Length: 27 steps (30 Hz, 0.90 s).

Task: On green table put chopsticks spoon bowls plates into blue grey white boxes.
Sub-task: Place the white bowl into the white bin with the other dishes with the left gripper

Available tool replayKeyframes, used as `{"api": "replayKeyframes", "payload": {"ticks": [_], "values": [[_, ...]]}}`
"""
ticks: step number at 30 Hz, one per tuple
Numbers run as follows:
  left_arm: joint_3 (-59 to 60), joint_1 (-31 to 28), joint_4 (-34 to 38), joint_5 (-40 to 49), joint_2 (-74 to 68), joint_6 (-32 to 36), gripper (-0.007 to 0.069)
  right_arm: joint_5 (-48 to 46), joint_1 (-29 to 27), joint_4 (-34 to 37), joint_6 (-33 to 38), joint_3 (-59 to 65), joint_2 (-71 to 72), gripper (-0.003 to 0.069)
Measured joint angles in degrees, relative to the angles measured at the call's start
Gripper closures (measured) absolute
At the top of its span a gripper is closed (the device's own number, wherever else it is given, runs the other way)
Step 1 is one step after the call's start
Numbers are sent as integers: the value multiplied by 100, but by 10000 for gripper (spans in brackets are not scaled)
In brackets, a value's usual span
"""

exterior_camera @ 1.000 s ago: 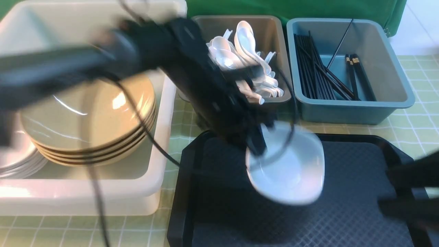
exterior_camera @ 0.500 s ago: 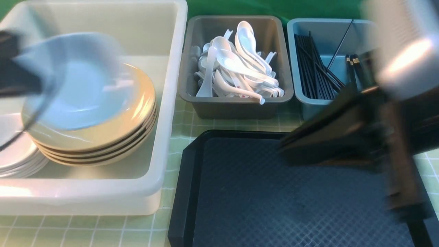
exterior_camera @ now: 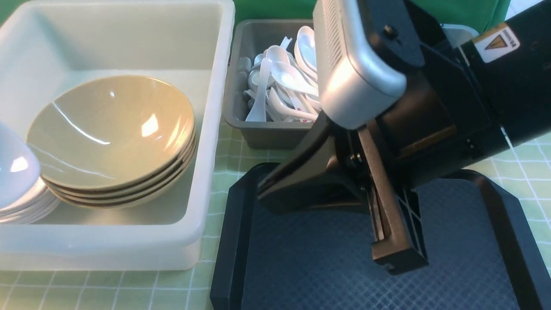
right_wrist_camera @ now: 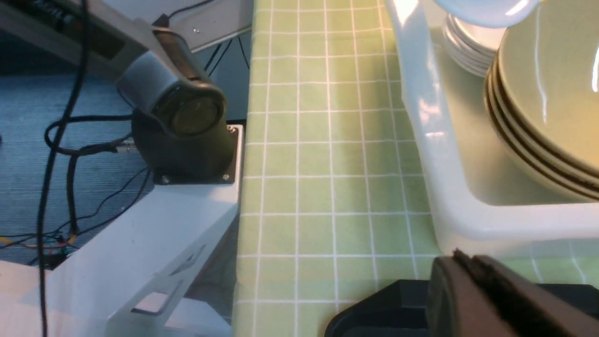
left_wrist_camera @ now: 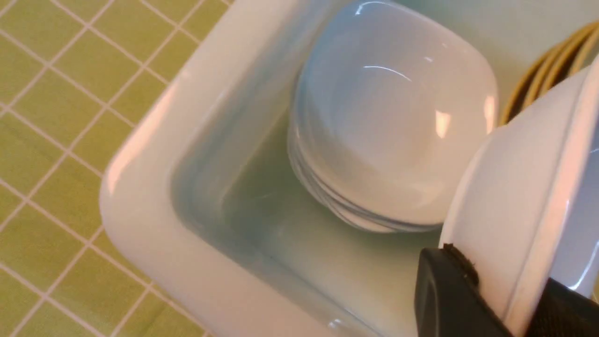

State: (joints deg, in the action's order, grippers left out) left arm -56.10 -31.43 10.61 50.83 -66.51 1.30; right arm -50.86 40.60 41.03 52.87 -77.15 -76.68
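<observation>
Left claw: we find the left gripper (left_wrist_camera: 510, 311) clenched on the rim of a white bowl (left_wrist_camera: 514, 187), which hangs tilted inside the white box (left_wrist_camera: 154, 154).
Key relation: the stack of white bowls (left_wrist_camera: 393, 126) lies just beside and below the held bowl, near the box's left end. We judge that levelling and lowering the bowl would nest it there.
Bowl's look: glossy, plain white, rounded-square, matching the stack.
Neighbours: tan bowls (exterior_camera: 112, 129) sit stacked alongside in the same box.
Nearer arm: the left one, we judge.
Right claw: the right gripper (exterior_camera: 398, 254) is pinched together on nothing above the black tray (exterior_camera: 310, 267), well apart from the bowls.
</observation>
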Motion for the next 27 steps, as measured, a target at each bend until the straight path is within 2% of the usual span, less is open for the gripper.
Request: {"api": "replayKeyframes", "payload": {"ticks": [7, 12, 24, 27], "values": [[-585, -477, 435, 5, -904, 71, 610, -222, 0, -11, -16, 0, 0, 635], [-743, -628, 403, 4, -1230, 75, 610, -222, 0, -11, -16, 0, 0, 634], [-754, -648, 490, -52, -1652, 439, 610, -210, 0, -11, -20, 0, 0, 632], [-754, -648, 776, -64, -1904, 722, 610, -200, 0, -11, -20, 0, 0, 632]]}}
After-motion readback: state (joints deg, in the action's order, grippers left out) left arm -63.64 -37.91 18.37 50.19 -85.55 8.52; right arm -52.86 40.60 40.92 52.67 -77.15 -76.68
